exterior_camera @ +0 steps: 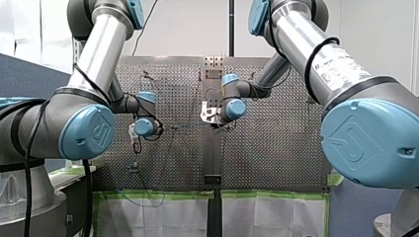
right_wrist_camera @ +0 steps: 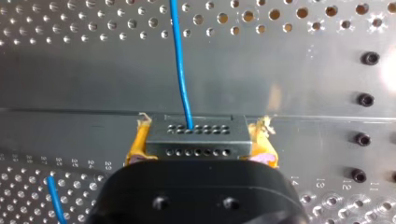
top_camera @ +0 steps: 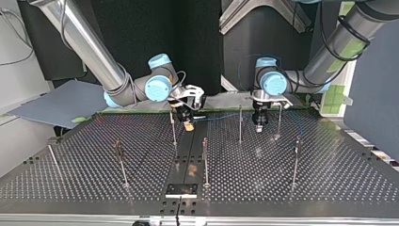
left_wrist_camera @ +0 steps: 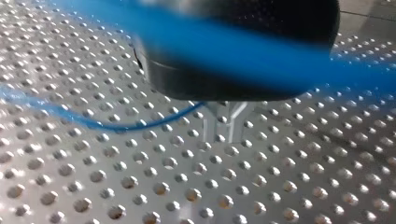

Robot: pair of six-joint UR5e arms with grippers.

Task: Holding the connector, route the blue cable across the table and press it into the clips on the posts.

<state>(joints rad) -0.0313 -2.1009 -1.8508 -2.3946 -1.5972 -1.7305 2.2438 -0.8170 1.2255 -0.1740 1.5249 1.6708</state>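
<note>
One connector point(right_wrist_camera: 196, 137) — a small grey block w/ two rows of holes — sits clamped between the yellow pads point(right_wrist_camera: 135, 148) of our right gripper point(right_wrist_camera: 196, 144), closed tight on it. The blue cable point(right_wrist_camera: 180, 65) leaves one hole in its face and runs straight ahead of the gripper over the plain centre strip point(right_wrist_camera: 289, 70) of the table point(top_camera: 329, 179). Top view: that gripper hangs low over the strip, just beside a thin post point(top_camera: 173, 127). The cable stretches approx. level from it toward our left gripper point(top_camera: 259, 126), crossing a second post point(top_camera: 240, 123) — touching or not, we can't tell. Left wrist view: cable runs close past the cam, blurred, w/ another stretch curving low over the perforated plate. Whether our left gripper is open or closed, we can't tell. More posts point(top_camera: 205, 162) stand nearer the top view's bottom edge, well apart.
</note>
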